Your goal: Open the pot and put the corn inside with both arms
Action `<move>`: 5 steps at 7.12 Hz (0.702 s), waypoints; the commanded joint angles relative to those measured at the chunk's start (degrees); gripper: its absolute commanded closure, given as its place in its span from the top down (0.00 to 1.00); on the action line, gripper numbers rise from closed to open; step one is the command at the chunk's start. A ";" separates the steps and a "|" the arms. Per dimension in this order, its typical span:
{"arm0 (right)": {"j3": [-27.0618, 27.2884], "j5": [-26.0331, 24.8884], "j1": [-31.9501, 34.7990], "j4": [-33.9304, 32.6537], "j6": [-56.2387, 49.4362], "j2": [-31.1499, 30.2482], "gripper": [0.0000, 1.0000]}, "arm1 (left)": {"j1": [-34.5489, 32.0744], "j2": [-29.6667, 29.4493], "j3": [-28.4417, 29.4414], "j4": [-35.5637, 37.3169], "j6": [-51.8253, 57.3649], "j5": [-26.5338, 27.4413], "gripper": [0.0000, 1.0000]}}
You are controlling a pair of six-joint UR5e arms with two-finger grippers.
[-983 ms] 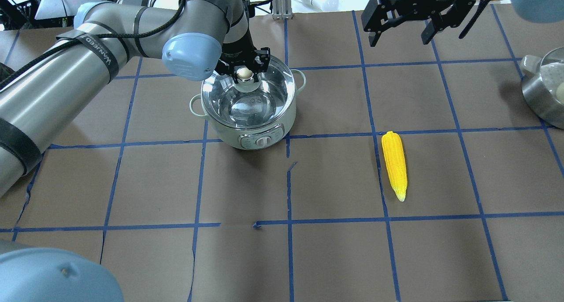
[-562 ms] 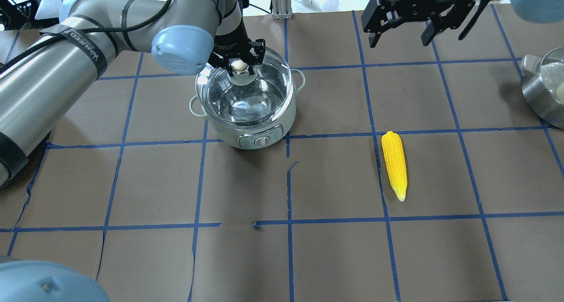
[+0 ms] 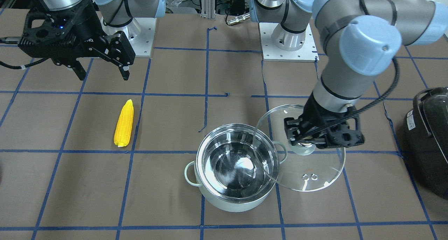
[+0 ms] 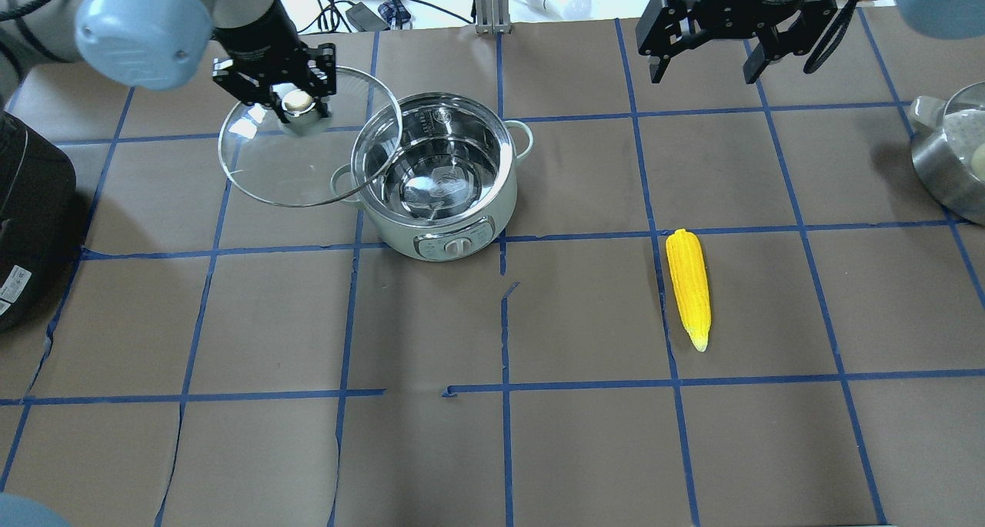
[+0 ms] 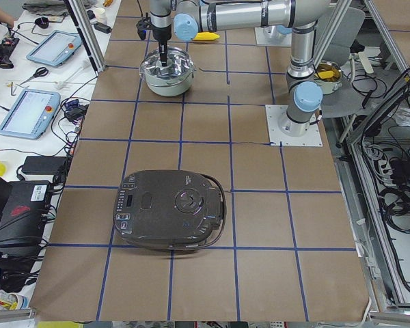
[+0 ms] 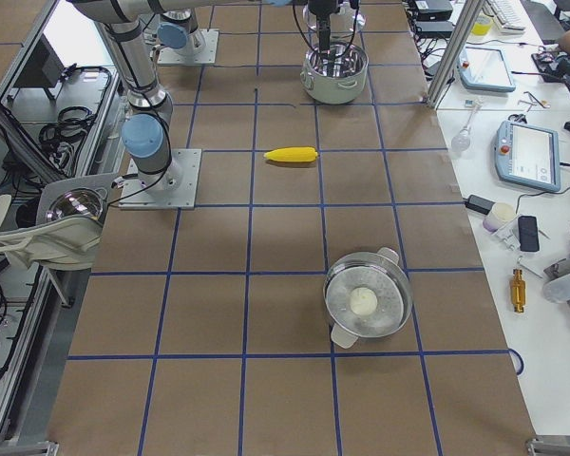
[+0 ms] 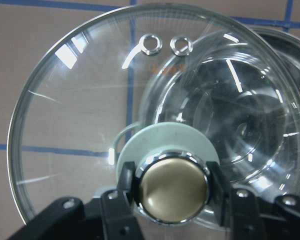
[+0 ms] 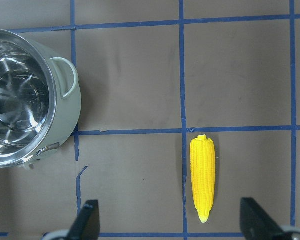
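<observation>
A: Pot (image 4: 492, 219) sits open on the counter (image 4: 585, 435), steel inside bare, control panel facing the robot. The glass lid (image 4: 285, 169) is off and hangs just to the robot's left of it.

B: And the lid's edge overlaps the pot's rim in the overhead view. Touching or apart, I cannot tell.

A: The left gripper (image 4: 298, 104) has it. The wrist points down, and the fingers (image 7: 125, 182) are clamped on the brass-coloured knob (image 7: 172, 190) from both sides.

B: Now the corn (image 4: 688, 285). It lies flat on the counter, well apart from the pot on the robot's right, just beside a blue tape line.

A: Long axis runs toward and away from the robot. Tapered tip points at the robot, blunt end away.

B: The right gripper (image 4: 702, 73) hovers high over the counter, roughly above the corn, aimed straight down. Its fingers are spread wide, nothing in them.

A: In the right wrist view the corn lies between the two spread fingertips.

B: Off to the sides: a black appliance (image 4: 31, 204) at the left end, a steel pot (image 4: 943, 173) at the right.
</observation>
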 commanded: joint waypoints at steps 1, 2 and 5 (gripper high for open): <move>-0.01 0.01 0.02 -0.19 1.18 0.08 1.00 | 12.02 1.28 -4.70 -0.03 13.33 -0.69 0.34; 0.07 -0.07 -0.07 -0.54 1.71 0.34 1.00 | 16.95 1.02 -8.39 2.85 18.18 -4.00 0.30; 0.16 0.01 -0.95 -0.63 1.89 1.40 1.00 | 20.68 -1.09 -19.20 21.02 24.64 -4.74 0.25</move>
